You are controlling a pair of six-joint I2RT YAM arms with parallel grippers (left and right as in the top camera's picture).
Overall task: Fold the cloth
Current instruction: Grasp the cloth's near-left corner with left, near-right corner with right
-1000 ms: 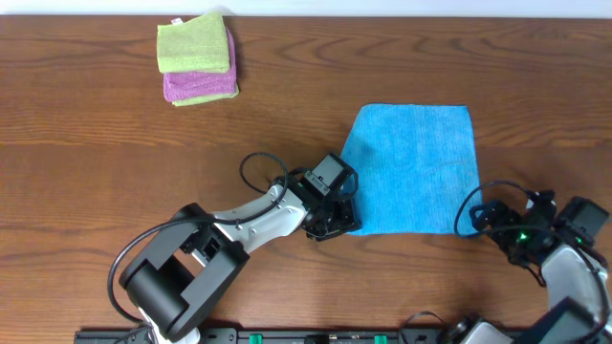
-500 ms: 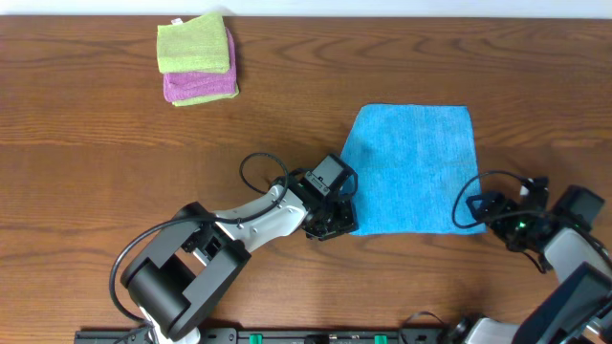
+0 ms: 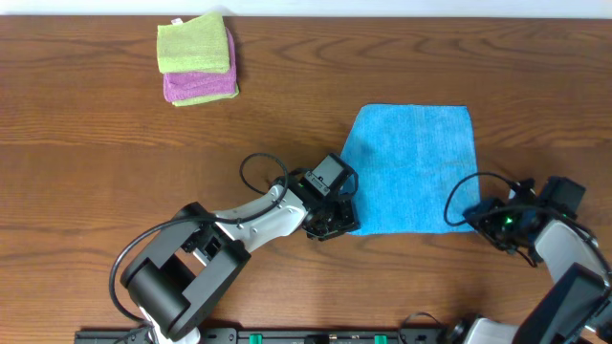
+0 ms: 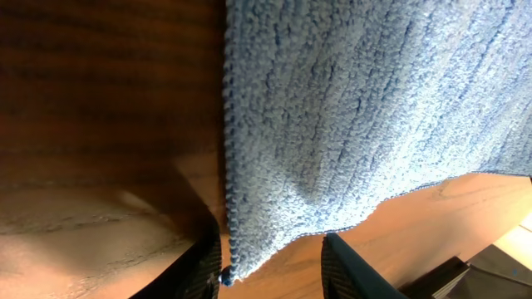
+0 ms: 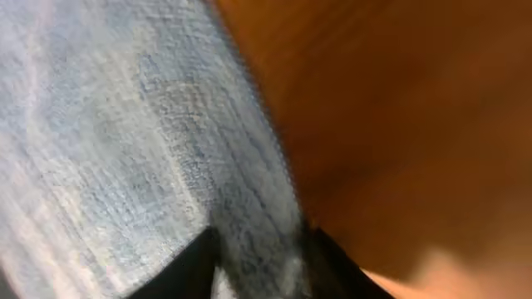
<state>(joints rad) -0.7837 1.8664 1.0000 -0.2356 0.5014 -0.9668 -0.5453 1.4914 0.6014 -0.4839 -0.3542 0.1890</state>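
A: Overhead. We log the cloth (image 3: 413, 167) lying flat on the table (image 3: 96, 172), right of centre. The left gripper (image 3: 335, 225) sits at its near left corner, the right gripper (image 3: 478, 222) at its near right corner.

B: Far left, we note a lime-green cloth (image 3: 194, 43) stacked on a purple cloth (image 3: 199, 88). There is a small white tag (image 3: 175, 22) at the far edge, too small to read.

A: Left wrist. The fingers (image 4: 204, 266) stand apart, released, and the cloth's corner lies flat between them.

B: Right wrist, blurred. We see a strip of cloth edge between two dark fingers (image 5: 195, 266). We cannot tell whether they pinch it.
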